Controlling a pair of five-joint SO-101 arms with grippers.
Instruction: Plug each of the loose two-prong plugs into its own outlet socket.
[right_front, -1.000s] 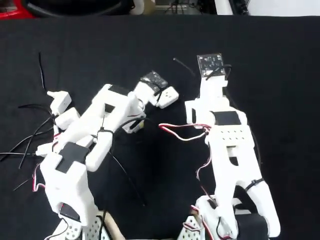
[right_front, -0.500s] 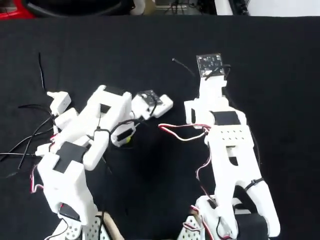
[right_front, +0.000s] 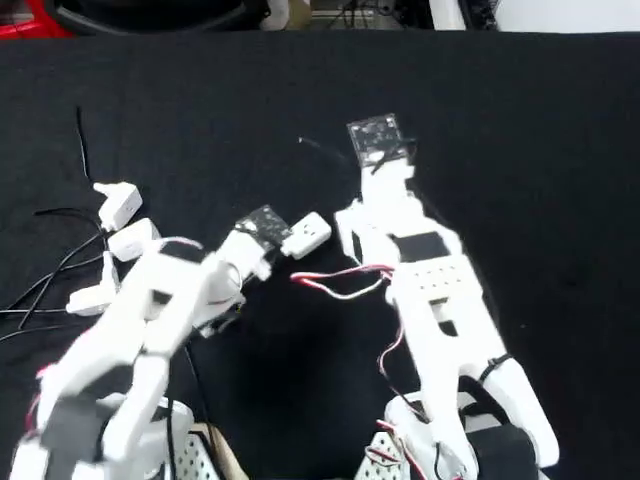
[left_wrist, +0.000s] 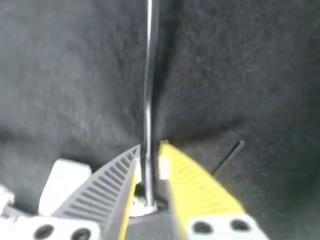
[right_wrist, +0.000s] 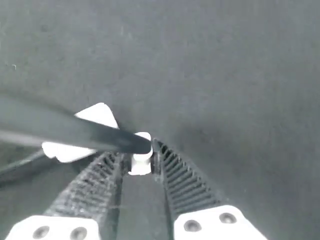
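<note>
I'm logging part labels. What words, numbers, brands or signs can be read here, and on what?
No text is readable in any view.
Dark square circuit board on an arm's wrist: markings too small to read.
Small white plastic plug held in the right tool: no print visible.
Black cloth table: none.

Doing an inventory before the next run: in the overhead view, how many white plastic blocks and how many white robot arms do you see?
White plastic blocks: 4
White robot arms: 2
Total: 6
</note>
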